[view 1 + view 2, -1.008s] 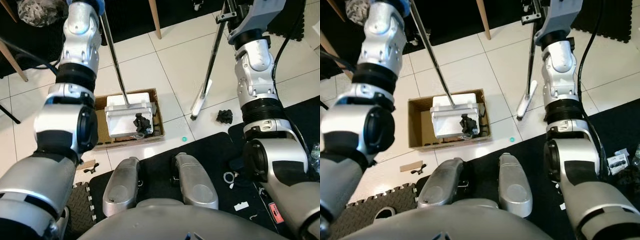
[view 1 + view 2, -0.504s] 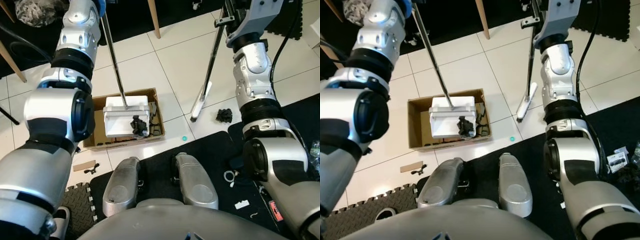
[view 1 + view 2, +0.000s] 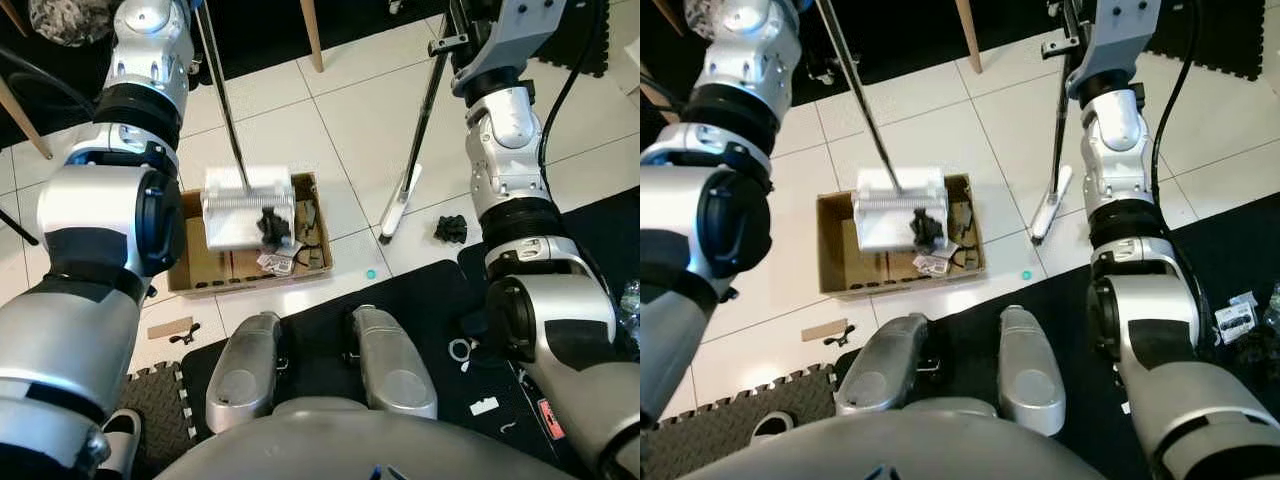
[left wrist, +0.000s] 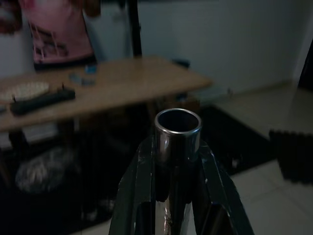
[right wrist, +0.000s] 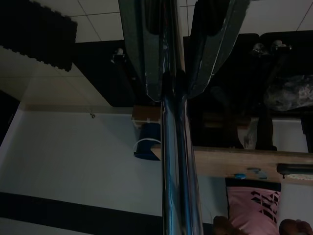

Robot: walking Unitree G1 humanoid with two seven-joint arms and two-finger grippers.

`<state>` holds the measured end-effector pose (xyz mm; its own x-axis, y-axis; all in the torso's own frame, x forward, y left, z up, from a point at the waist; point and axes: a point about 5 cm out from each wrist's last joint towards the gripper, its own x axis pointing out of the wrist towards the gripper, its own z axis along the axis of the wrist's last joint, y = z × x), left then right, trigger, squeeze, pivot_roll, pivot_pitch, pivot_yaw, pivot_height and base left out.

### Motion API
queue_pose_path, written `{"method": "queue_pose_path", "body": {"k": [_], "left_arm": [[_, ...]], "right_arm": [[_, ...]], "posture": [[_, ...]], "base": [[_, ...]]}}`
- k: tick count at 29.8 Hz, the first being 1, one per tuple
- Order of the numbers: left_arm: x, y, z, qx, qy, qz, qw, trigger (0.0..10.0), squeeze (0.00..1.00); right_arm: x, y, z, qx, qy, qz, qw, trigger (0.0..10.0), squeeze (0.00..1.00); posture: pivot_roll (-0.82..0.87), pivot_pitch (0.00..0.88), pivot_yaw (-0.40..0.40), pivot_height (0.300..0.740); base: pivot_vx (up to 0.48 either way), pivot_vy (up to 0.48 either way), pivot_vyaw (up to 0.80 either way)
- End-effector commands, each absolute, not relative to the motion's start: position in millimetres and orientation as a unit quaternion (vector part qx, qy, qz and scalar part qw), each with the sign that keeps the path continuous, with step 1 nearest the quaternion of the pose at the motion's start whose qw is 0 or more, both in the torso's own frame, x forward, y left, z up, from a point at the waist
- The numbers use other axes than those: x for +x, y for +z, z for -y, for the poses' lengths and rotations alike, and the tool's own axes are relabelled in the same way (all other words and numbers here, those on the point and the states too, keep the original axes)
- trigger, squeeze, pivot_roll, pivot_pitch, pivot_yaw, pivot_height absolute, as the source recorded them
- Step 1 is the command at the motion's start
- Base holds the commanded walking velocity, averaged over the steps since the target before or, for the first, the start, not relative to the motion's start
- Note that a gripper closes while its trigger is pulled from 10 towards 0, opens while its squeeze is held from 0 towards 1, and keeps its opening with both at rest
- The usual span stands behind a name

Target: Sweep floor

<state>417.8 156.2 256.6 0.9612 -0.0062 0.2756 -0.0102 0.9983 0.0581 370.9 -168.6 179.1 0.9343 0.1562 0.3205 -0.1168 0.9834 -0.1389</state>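
dustpan (image 3: 245, 208) above cardboard box (image 3: 192, 270); broom (image 3: 403, 198) on floor; no legible writing.

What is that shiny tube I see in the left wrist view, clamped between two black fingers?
Observer: It is the top of a long metal handle whose lower end carries a white dustpan, tipped over a cardboard box.
Operator: Is anything in the dustpan?
Observer: A black clump sits at its lip, over scraps already in the box.
Operator: And the other arm?
Observer: The right gripper is shut on a broom pole; the broom's white head rests on the tiles, beside another black clump of debris.
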Motion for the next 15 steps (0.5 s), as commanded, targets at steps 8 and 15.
{"method": "queue_pose_path", "body": {"k": [8,15], "left_arm": [[403,297,-152,0.093,0.009,0.309,0.946,10.0,0.0],[398,288,-143,0.131,-0.009,0.326,0.936,10.0,0.0]], "right_arm": [[374,191,163,-0.066,0.081,0.192,0.976,10.0,0.0],[374,189,164,-0.066,0.08,0.192,0.976,10.0,0.0]], "posture": [[-0.04,0.017,0.04,0.74],[-0.04,0.023,0.044,0.74]], "base": [[0.0,0.0,0.0],[0.0,0.0,0.0]]}}
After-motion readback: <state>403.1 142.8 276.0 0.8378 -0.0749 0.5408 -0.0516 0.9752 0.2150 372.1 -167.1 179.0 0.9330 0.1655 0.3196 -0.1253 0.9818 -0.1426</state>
